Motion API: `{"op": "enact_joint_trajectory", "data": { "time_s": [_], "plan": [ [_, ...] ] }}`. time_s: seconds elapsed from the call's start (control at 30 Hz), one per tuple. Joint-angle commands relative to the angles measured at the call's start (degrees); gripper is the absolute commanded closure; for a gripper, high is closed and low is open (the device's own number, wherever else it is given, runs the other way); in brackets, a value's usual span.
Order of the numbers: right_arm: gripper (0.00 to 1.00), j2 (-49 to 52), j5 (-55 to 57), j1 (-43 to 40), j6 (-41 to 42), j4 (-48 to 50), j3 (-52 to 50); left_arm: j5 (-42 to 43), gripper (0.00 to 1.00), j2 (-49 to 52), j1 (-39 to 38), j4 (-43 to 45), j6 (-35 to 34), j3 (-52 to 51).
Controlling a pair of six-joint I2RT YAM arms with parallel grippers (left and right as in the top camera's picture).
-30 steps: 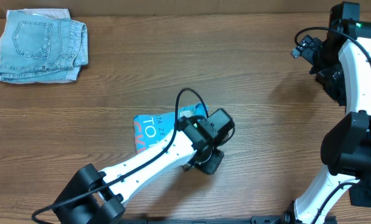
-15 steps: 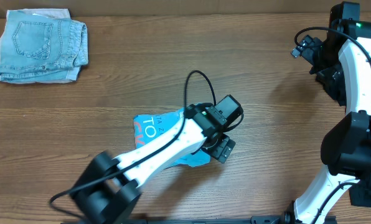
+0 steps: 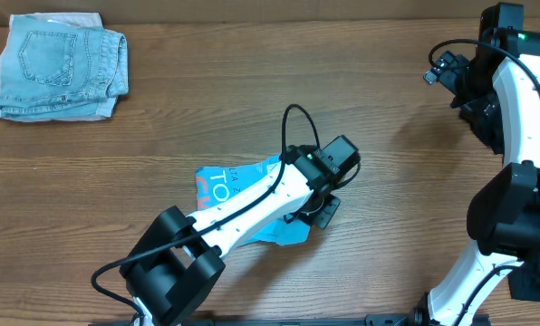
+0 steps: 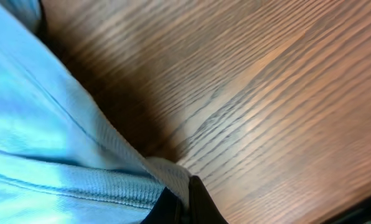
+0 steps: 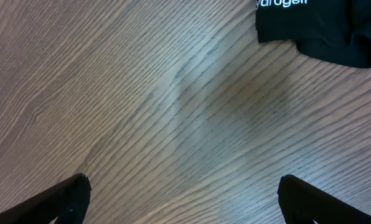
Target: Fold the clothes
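Observation:
The light sky-blue T-shirt (image 3: 217,186) lies as a small folded bundle at the table's middle, red-and-white lettering showing at its left. My left gripper (image 3: 320,210) is at the bundle's right edge, shut on the shirt's ribbed hem (image 4: 120,186); the left wrist view shows the black fingertips (image 4: 182,199) pinching pale fabric just above the wood. My right gripper (image 5: 182,199) is open and empty above bare table, raised at the far right in the overhead view (image 3: 469,86). A black T-shirt with white lettering (image 5: 322,25) lies beyond it.
Folded pale denim shorts (image 3: 57,63) lie at the far left corner. The wooden table (image 3: 252,100) stretches between the shorts and the right arm. The left arm covers much of the blue shirt from above.
My left gripper has swung right and slightly away from the front edge along the blue shirt's right side and has just shut on the hem. The right arm has not moved.

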Motion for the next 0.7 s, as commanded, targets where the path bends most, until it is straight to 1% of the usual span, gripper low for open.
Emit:
{"op": "enact_joint_trajectory", "data": {
  "time_s": [0.0, 0.13, 0.27, 0.37, 0.4, 0.47, 0.5, 0.6, 0.67],
  "plan": [
    [0.00, -1.79, -0.09, -0.22, -0.20, 0.24, 0.87, 1.75, 0.96, -0.63, -0.70, -2.10, 0.35, 2.47],
    [0.00, -1.79, -0.09, -0.22, -0.20, 0.24, 0.87, 3.02, 0.96, -0.61, -1.99, -5.88, -0.87, 2.45],
    [0.00, -1.79, -0.09, -0.22, -0.20, 0.24, 0.87, 7.80, 0.95, -0.59, -3.21, -6.21, -0.90, 2.29],
    [0.00, -1.79, -0.09, -0.22, -0.20, 0.24, 0.87, 8.66, 0.93, -0.39, -4.24, -5.73, -1.97, 2.16],
    [0.00, -1.79, -0.09, -0.22, -0.20, 0.24, 0.87, 8.63, 0.81, -0.22, -4.72, -4.87, -2.14, 1.88],
    [0.00, -1.79, -0.09, -0.22, -0.20, 0.24, 0.87, 8.63, 0.33, -0.13, -5.22, -3.69, -2.12, 1.46],
    [0.00, -1.79, -0.09, -0.22, -0.20, 0.24, 0.87, 8.63, 0.18, -0.13, -5.40, -2.89, -2.10, 1.11],
    [0.00, -1.79, -0.09, -0.22, -0.20, 0.24, 0.87, 9.81, 0.15, -0.13, -5.70, -2.38, -1.40, 1.07],
    [0.00, -1.79, -0.09, -0.22, -0.20, 0.22, 0.87, 12.04, 0.16, -0.17, -5.68, -2.82, 1.14, 1.33]
  ]
}}
